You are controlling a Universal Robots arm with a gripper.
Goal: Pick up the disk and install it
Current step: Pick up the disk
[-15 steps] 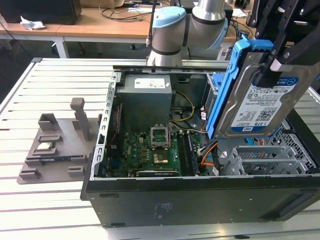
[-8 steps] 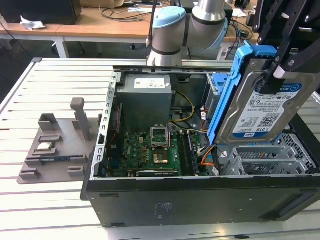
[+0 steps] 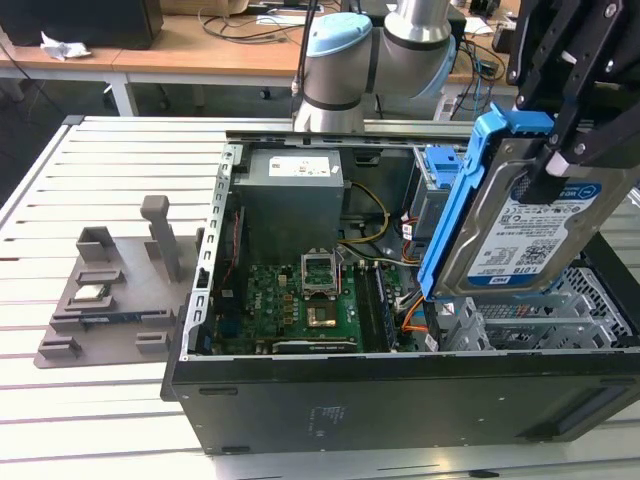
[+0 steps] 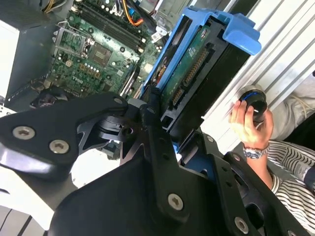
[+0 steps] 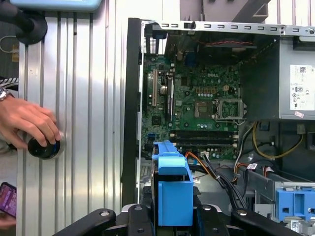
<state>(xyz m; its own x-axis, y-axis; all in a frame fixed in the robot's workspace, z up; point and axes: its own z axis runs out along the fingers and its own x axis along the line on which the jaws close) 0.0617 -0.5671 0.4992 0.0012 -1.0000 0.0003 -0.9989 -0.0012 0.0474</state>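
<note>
Hanging tilted, the disk (image 3: pixel 520 235) is being pinched at its upper end by the gripper (image 3: pixel 562 160), over the drive cage (image 3: pixel 540 322) of the open computer case (image 3: pixel 400 405). Risk: its blue frame could be snagging the cage rim or the orange cables (image 3: pixel 412 320), twisting it loose.

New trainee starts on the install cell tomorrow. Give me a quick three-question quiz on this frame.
1. True or false: the disk already sits flat in the computer case.
2. The claw is: A open, B shut on the disk, C shut on a cable.
3. The grey fixture stands to the exterior view's ____ of the case.
Key: 1 false, it hangs tilted above the case; 2 B; 3 left.
</note>
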